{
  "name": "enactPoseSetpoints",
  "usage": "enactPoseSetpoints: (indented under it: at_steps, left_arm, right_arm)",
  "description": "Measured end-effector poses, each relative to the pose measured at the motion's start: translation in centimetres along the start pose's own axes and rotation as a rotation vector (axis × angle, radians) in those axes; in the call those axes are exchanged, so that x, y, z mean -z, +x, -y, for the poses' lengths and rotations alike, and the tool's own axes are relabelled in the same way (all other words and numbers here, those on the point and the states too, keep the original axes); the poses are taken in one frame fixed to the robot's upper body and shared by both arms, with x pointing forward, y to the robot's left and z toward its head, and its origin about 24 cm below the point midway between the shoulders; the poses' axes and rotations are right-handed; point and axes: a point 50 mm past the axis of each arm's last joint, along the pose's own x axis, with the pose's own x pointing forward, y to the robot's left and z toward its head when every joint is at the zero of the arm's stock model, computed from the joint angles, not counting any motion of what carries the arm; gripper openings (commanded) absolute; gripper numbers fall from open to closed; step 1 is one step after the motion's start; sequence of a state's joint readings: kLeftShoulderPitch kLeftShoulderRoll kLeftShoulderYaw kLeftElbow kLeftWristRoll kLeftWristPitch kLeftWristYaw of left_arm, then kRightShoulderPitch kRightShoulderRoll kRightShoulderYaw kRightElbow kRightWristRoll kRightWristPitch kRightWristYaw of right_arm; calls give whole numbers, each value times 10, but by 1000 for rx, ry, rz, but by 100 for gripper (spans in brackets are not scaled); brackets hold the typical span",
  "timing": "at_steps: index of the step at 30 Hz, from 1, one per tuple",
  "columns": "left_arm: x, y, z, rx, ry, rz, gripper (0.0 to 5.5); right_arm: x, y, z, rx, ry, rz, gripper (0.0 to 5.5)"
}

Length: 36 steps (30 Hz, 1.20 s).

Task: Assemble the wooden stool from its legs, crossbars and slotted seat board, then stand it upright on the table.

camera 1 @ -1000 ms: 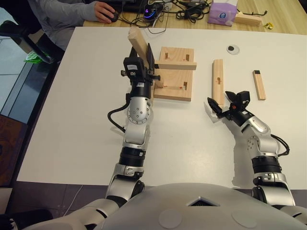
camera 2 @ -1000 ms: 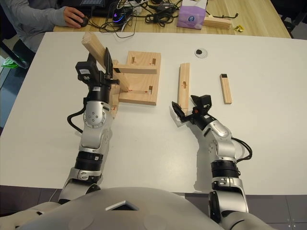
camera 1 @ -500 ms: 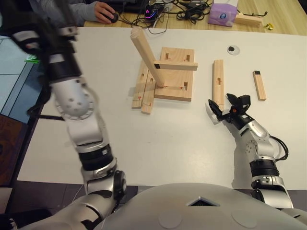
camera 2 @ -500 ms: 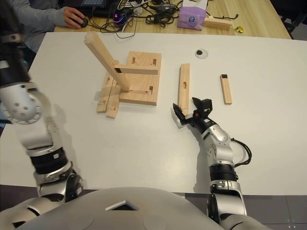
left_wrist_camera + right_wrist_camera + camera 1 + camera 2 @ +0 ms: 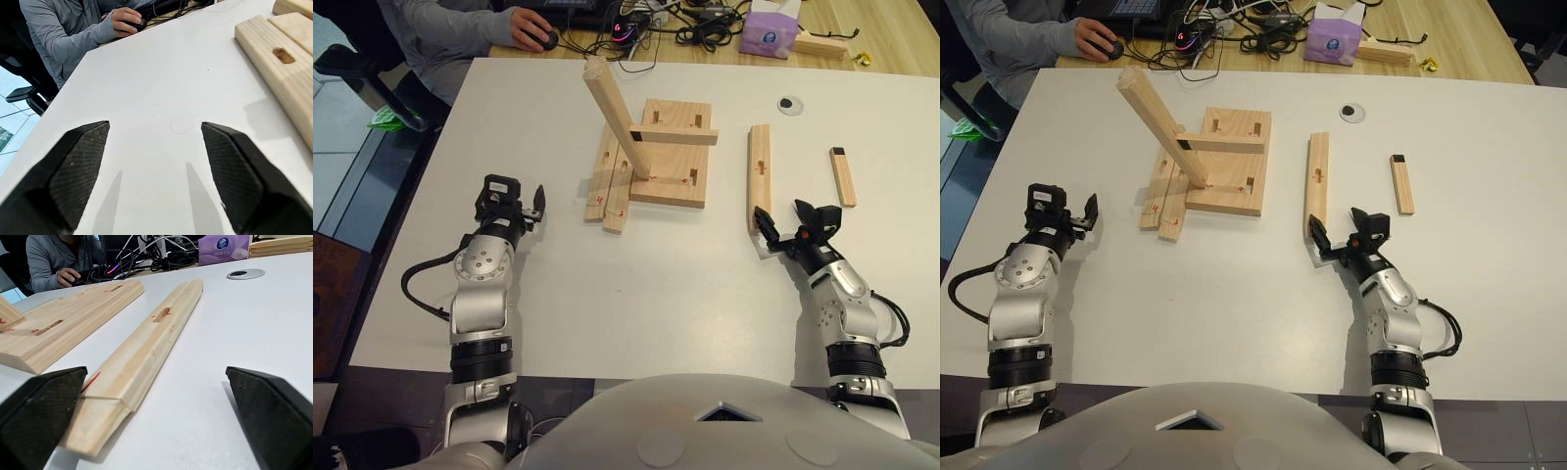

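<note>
The slotted seat board (image 5: 671, 157) lies flat at the table's middle back, with a crossbar (image 5: 677, 135) across it. One leg (image 5: 612, 108) stands tilted in a slot of the board, held by nothing. Two more legs (image 5: 607, 188) lie against the board's left edge. A fourth leg (image 5: 759, 174) lies to the right, and a short crossbar (image 5: 842, 174) lies farther right. My left gripper (image 5: 509, 211) is moving, part open and empty, near the table's left side. My right gripper (image 5: 795, 223) is open at the fourth leg's (image 5: 146, 352) near end, which lies close to one finger (image 5: 44, 401).
A grey round cap (image 5: 789, 102) sits in the table behind the fourth leg. Beyond the far edge are a purple tissue box (image 5: 770, 29), cables and a person's hand on a mouse (image 5: 533, 29). Bare tabletop (image 5: 636, 284) stretches between my arms.
My left gripper let go of the tilted leg and swung away down to the table's left side. The leg stays standing in the board. My right gripper shifted slightly right.
</note>
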<state>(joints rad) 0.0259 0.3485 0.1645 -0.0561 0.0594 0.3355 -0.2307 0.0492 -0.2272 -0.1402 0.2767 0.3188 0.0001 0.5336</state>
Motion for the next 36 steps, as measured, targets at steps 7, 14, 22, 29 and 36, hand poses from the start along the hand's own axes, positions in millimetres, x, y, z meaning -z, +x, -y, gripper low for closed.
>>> enactPoseSetpoints:
  at_steps: [7,14,22,29,36]
  left_arm:
    - [-26,4,31,175,-51,18,348]
    - [-39,13,63,287,-29,-28,348]
    - [-20,24,61,264,124,-102,348]
    - [-14,30,53,253,12,-133,348]
    - [-20,18,56,493,209,-146,348]
  right_arm:
    - [-2,0,2,0,-7,-11,540]
    - [-2,3,0,-12,-9,-13,540]
    - [0,4,-4,-27,-8,-20,540]
    - [0,5,-7,-31,-6,-20,540]
    - [3,5,-10,-16,8,-8,540]
